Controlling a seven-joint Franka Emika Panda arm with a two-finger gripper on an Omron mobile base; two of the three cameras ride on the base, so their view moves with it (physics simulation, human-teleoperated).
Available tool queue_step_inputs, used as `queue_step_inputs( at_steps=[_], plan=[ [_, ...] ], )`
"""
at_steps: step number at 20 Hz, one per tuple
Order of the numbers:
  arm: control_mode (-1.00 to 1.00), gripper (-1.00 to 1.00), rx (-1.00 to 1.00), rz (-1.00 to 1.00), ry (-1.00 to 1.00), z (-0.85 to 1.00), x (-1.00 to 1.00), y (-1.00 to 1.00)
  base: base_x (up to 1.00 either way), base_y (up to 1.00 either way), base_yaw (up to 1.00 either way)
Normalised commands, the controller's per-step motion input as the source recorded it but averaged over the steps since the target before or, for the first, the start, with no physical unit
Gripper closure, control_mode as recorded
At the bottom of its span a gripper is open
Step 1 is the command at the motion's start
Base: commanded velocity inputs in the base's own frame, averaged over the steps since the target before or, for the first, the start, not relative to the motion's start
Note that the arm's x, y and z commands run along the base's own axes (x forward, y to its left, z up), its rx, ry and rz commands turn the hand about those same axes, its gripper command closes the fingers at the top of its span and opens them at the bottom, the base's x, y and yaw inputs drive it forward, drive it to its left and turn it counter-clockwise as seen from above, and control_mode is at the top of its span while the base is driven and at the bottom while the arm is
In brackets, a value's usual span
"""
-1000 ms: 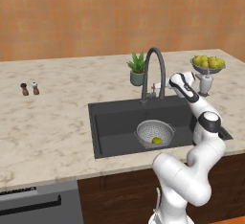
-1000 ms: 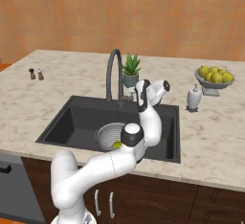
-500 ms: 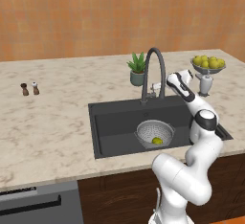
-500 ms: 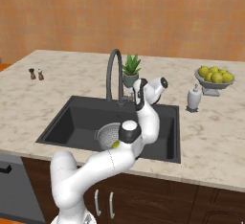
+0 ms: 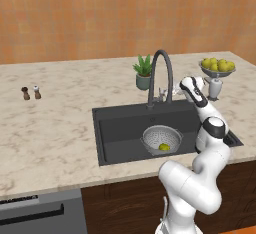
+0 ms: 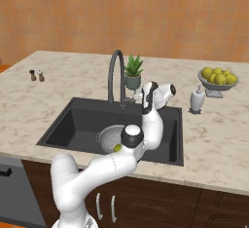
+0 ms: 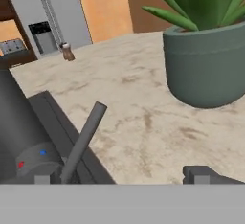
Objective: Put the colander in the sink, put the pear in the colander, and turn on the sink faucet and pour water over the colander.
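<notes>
Left base view had the colander (image 5: 161, 139) sitting in the sink (image 5: 120, 133) with the pear (image 5: 163, 147) inside, ready for rinsing. Right base view placed the tool (image 6: 141, 95) beside the sink faucet (image 6: 115, 76), presumably for its lever. Hand view showed that lever (image 7: 83, 139) between spread, empty fingertips (image 7: 203, 174).

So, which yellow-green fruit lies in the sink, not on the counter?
The single pear, inside the colander. The other fruits are heaped in the footed bowl.
</notes>
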Motion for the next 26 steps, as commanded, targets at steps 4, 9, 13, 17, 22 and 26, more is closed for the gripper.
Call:
queue_step_inputs(
  at_steps=[4, 9, 13, 17, 22, 26],
  plan=[
    [-1.00, -1.00, 0.01, 0.37, -0.24, -0.58, 0.15, -0.43, 0.00, 0.00, 0.00],
    [-1.00, -1.00, 0.02, 0.13, -0.33, -0.50, 0.45, 0.00, 0.00, 0.00, 0.00],
    [-1.00, -1.00, 0.00, 0.11, 0.13, -0.42, 0.20, 0.13, 0.00, 0.00, 0.00],
    [-1.00, -1.00, -0.01, 0.11, 0.35, -0.37, 0.06, 0.69, 0.00, 0.00, 0.00],
    [-1.00, -1.00, 0.02, 0.41, 0.24, -0.20, 0.07, 0.26, 0.00, 0.00, 0.00],
    [-1.00, -1.00, 0.04, 0.22, 0.00, -0.10, 0.01, -0.02, 0.00, 0.00, 0.00]
  ],
)
